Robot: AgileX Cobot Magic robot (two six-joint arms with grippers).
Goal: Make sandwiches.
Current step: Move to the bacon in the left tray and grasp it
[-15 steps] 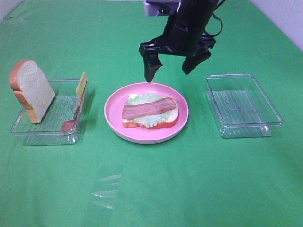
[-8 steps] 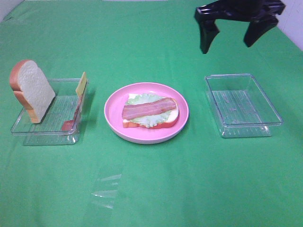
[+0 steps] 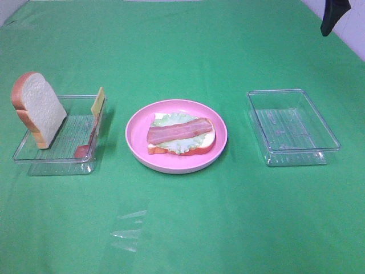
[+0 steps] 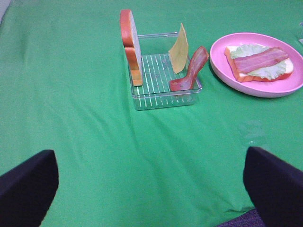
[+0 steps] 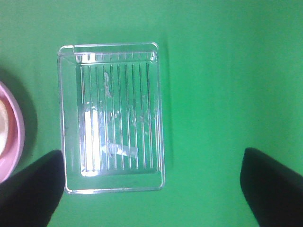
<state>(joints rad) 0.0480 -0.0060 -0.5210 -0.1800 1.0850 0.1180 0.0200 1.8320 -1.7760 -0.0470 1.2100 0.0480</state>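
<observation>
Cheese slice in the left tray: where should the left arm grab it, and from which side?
Take the cheese slice by its top edge, coming straight down from above, jaws across its two flat faces. It stands on edge at the tray wall, with its upper part clear above the rim. Stay high, because the bacon strip leans right beside its lower half.

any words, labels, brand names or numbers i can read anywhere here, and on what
None: no word, label, brand, number or sign can be read in any view. The pink plate, the left clear tray, the right clear tray, the upright bread slice and the green cloth are all unprinted; the tray floors show only moulded ridges.
</observation>
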